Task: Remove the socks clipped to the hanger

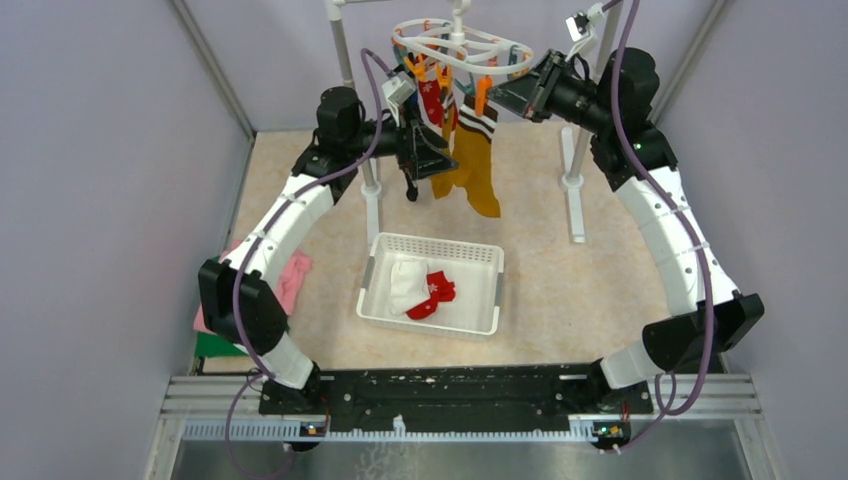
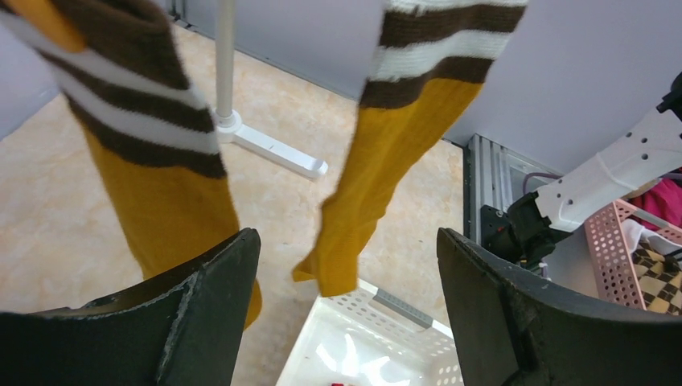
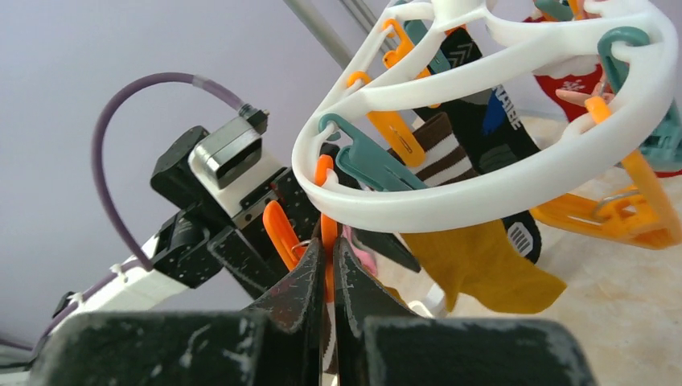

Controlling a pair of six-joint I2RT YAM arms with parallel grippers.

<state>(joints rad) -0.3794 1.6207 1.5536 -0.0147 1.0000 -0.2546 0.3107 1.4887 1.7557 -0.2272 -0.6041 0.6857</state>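
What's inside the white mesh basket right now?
A white sock and a red snowflake sock lie in the basket, toward its left side. Anything beneath them is covered and cannot be seen.

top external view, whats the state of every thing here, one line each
hanger: hanging, socks clipped on
mustard socks: clipped, hanging down
red snowflake sock: unclipped, lying in the basket
white sock: unclipped, lying in the basket
white mesh basket: upright, two socks inside
left pincer: open, holds nothing
right pincer: shut on an orange clip
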